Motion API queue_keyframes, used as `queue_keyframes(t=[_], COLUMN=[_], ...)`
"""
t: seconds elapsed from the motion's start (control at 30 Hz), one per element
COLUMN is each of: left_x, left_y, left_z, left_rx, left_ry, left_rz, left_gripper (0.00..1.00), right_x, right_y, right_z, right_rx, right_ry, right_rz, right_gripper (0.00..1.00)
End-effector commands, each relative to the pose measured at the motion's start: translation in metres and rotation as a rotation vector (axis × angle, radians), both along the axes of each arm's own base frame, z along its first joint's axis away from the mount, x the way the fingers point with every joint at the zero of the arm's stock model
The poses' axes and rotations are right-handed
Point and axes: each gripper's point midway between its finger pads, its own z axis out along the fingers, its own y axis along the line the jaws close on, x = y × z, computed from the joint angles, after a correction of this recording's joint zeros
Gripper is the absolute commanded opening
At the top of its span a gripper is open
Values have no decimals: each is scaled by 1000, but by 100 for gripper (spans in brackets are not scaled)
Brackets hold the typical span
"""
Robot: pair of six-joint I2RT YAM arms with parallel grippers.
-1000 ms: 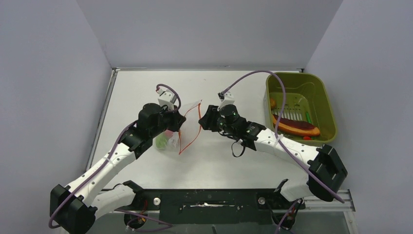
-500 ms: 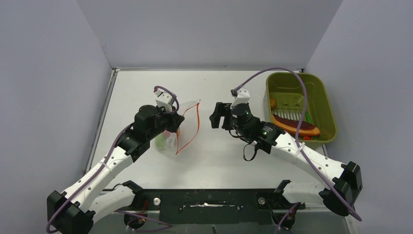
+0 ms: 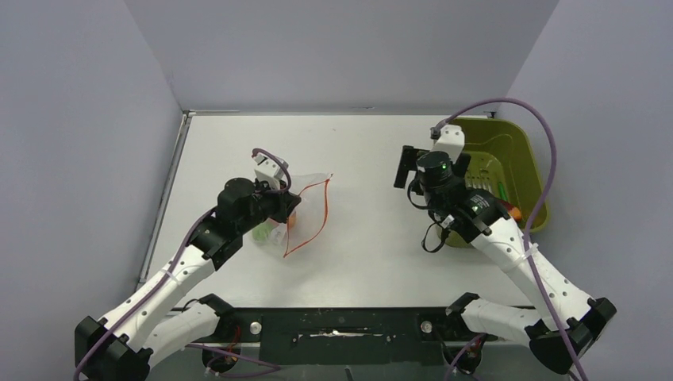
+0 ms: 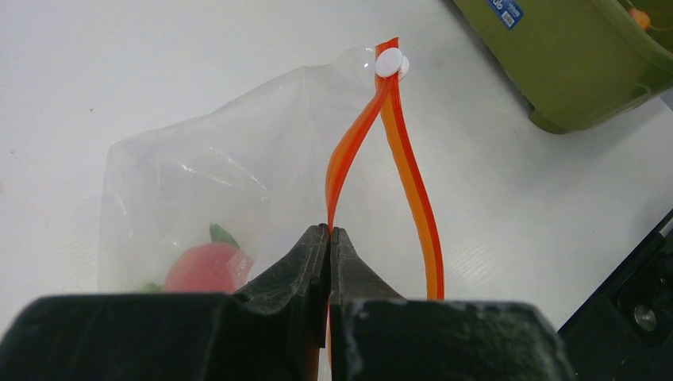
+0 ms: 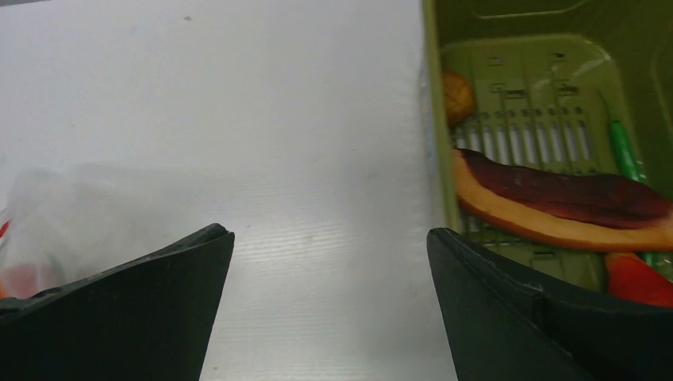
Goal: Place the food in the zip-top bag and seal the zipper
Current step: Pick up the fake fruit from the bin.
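With our left end effector (image 4: 328, 235) pinching the zipper (image 4: 414, 190), our spread right end effector (image 5: 327, 235) should straddle the steak (image 5: 571, 203) crosswise.

Clear zip-top bag (image 4: 198, 175), orange-red zipper (image 4: 413, 190); pink-red fruit (image 4: 202, 270); olive-green tub (image 4: 571, 63); maroon-and-orange steak (image 5: 571, 198); white table (image 5: 317, 119).

On the table (image 3: 357, 143), the bag (image 4: 206, 182) stands left of centre, a ball fruit (image 4: 208, 268) inside it. The tub (image 3: 530, 163) sits far right, a steak slab (image 5: 555, 202) in it. The left gripper (image 4: 329, 238) is at the zipper (image 4: 413, 182); the right gripper (image 3: 407, 167) hangs between bag and tub, just beside the tub's left wall.
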Motion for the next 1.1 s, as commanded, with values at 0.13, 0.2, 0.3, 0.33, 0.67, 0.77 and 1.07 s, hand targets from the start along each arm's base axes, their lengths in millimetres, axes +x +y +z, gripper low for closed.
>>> queue_keyframes(t=[0.13, 0.2, 0.3, 0.33, 0.67, 0.77, 1.07], left_x=[-4, -5, -7, -8, -6, -2, 2], left_y=[-9, -10, -11, -12, -11, -8, -2], left_z=[32, 32, 32, 32, 33, 29, 21], left_rx=[-74, -81, -90, -93, -102, -96, -65], left_ry=[-104, -106, -104, -104, -115, -112, -122], left_rz=[-57, -62, -74, -78, -63, -38, -4], left_gripper=[0, 0, 0, 0, 0, 0, 0], right_x=[11, 14, 18, 19, 28, 27, 31], right_y=[-103, -122, -139, -144, -186, -186, -204], right_z=[14, 8, 2, 1, -31, -48, -86], right_rx=[-94, -107, -136, -142, -75, -49, 11], right_ry=[26, 56, 71, 77, 182, 215, 308], right_rz=[-240, -264, -274, -278, -287, -273, -351], right_gripper=[99, 93, 78, 73, 59, 61, 74])
